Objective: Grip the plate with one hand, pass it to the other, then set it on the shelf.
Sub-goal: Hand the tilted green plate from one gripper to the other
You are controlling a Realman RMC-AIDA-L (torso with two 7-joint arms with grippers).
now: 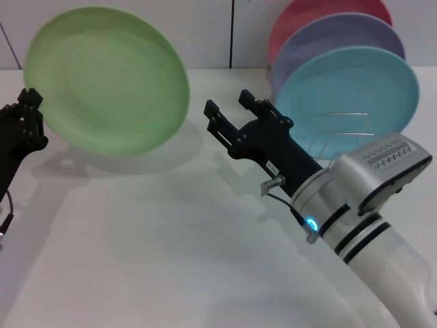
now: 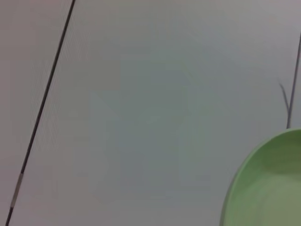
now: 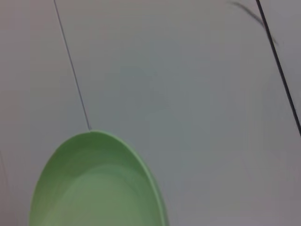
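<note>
While the left gripper [image 1: 27, 113] was clamped on the rim of the light green plate [image 1: 107, 80], holding it tilted above the white table [image 1: 171, 239], the right gripper [image 1: 229, 113] waited beside with fingers apart.

No readable text, label or number shows in any view.

We get bright, even, diffuse light on the white bench [image 1: 171, 260], with no glare. A soft grey shadow lies under the plate [image 1: 107, 80] near the bench's far left edge, another under the right gripper [image 1: 232, 117]. The plate's rim looks slightly smeared. Both wrist views are hazy, the plate's edge soft.
</note>
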